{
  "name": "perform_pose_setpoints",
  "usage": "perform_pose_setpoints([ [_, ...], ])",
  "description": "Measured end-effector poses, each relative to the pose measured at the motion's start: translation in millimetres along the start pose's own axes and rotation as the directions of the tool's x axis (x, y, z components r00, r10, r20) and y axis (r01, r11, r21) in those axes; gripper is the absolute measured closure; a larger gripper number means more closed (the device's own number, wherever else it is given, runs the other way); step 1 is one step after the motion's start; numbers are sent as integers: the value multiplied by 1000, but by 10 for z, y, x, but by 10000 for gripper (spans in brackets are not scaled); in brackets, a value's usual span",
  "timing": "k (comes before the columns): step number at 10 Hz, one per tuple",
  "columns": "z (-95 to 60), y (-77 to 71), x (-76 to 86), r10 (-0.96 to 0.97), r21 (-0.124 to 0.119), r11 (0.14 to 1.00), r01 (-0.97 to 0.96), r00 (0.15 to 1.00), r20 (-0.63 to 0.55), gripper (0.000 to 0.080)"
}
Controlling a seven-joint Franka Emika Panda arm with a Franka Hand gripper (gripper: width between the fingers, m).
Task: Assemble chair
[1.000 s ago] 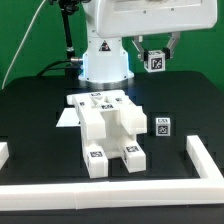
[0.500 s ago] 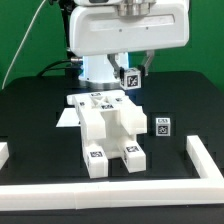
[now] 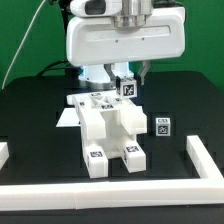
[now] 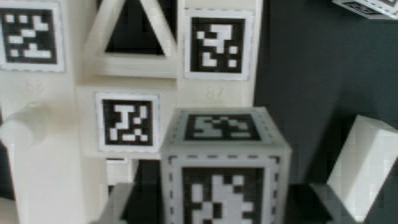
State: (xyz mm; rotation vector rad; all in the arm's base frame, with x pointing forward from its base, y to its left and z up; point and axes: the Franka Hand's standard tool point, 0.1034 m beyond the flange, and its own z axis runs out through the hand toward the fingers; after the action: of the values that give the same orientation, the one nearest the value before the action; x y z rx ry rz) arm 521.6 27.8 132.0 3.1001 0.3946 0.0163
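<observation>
The partly built chair (image 3: 105,125), white blocky pieces with black-and-white tags, stands on the black table in the middle. My gripper (image 3: 127,82) hangs just above its far end, shut on a small white tagged chair piece (image 3: 127,87). In the wrist view this held piece (image 4: 222,165) sits between my dark fingers (image 4: 331,200), with tags on two faces, close over the chair's tagged slab (image 4: 125,118) and cross-braced frame (image 4: 134,30). My gripper (image 4: 222,205) is at the edge of the wrist view.
Another small tagged white block (image 3: 160,126) lies to the exterior view's right of the chair, also seen in the wrist view (image 4: 365,150). Low white border rails run along the front (image 3: 110,200) and right (image 3: 205,160). The robot's base (image 3: 100,65) stands behind.
My gripper has moved toward the exterior view's left and downward with the small tagged piece, from beside the robot's base to just above the chair's far end.
</observation>
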Motion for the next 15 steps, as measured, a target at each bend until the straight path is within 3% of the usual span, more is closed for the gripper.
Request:
perform_pose_setpoints([
  [7, 97, 25, 37, -3, -14, 1000, 3, 1000, -22, 515],
  [8, 99, 24, 36, -3, -14, 1000, 3, 1000, -21, 405],
  [9, 101, 24, 36, -3, -14, 1000, 3, 1000, -21, 405],
  [10, 102, 24, 35, -3, -14, 1000, 3, 1000, -21, 232],
  [11, 104, 24, 34, -3, -14, 1000, 3, 1000, -20, 232],
  [12, 106, 24, 33, -4, -14, 1000, 3, 1000, -20, 163],
  [15, 111, 25, 31, -3, -14, 1000, 3, 1000, -19, 151],
])
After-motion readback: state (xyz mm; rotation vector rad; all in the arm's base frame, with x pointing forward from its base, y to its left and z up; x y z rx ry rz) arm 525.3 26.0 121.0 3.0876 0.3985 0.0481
